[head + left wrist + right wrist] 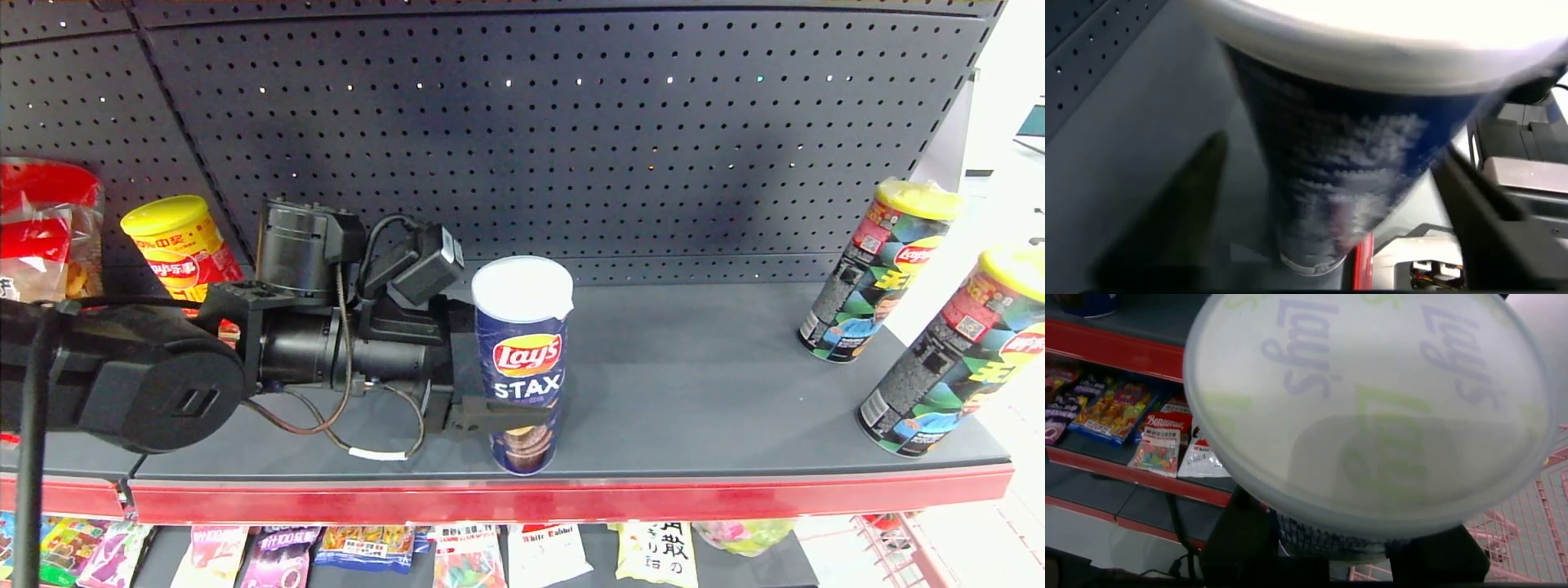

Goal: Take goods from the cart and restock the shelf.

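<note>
Right end effector (1331,559): dark fingers (1237,547) sit on either side of a pale-lidded can (1372,416) and are closed on its body just under the lid. Beyond it in the right wrist view are the pink wire of the cart (1539,527) and the red lip of the shelving.

Lower shelf: a row of snack packets (465,555) lies flat along its front.

Main shelf (694,384), grey deck with a red front edge (571,496). Blue can (524,359), white lid, stands upright just behind the front edge, left of the middle. Its base is on the deck.

Left end effector (510,392) comes in from the shelf's left end at the can's lower half. The jaws straddle the can and are opening around it. The near finger (506,414) lies across the can's front side; the far finger is hidden behind the can. The left wrist view shows the same can between the two fingers.

Right end of the shelf: two yellow-lidded cans with patchwork wrappers, both upright. One (951,359) is at the front right corner, the other (882,273) behind it towards the rear. They stand near each other and well apart from the blue can.

Left rear: a red-and-yellow can (184,245), yellow lid, partly behind the arm. A clear bagged snack (41,237) is beside it at the far left.

Rear: a dark pegboard (571,122) backs the shelf.
</note>
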Controlling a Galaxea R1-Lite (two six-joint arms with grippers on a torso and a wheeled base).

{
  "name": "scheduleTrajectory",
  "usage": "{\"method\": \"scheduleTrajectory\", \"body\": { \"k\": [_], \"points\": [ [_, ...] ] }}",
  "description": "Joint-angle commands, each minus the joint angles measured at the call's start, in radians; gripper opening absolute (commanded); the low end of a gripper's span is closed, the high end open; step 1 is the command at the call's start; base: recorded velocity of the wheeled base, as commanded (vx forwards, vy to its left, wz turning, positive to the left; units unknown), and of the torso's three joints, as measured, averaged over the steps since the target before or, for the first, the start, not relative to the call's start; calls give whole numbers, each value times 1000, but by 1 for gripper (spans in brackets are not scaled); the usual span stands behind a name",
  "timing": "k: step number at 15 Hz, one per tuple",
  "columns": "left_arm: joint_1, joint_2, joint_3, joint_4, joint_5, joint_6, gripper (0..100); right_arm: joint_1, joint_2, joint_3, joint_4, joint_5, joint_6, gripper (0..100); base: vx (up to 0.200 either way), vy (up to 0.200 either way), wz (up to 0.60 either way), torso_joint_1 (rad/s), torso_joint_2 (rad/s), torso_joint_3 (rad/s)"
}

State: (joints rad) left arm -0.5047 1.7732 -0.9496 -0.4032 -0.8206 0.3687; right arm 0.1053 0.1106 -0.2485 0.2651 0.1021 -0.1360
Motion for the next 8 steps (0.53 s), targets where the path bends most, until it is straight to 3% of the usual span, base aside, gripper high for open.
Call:
{"method": "scheduleTrajectory", "body": {
  "k": [1, 3, 6, 8],
  "points": [
    [3, -12, 28, -5, 3, 1, 100, 2, 34, -20, -4, 4, -1, 0, 0, 0, 0, 0, 0, 0],
    [23, -44, 87, -29, 6, 1, 100, 2, 135, -100, -4, 51, -2, 0, 0, 0, 0, 0, 0, 0],
    [87, -135, 213, -66, 38, 1, 100, 2, 423, -324, -7, 189, -31, 0, 0, 0, 0, 0, 0, 0],
    [121, -212, 290, -69, 63, -5, 100, 47, 610, -443, -9, 286, -56, 0, 0, 0, 0, 0, 0, 0]
  ]
}}
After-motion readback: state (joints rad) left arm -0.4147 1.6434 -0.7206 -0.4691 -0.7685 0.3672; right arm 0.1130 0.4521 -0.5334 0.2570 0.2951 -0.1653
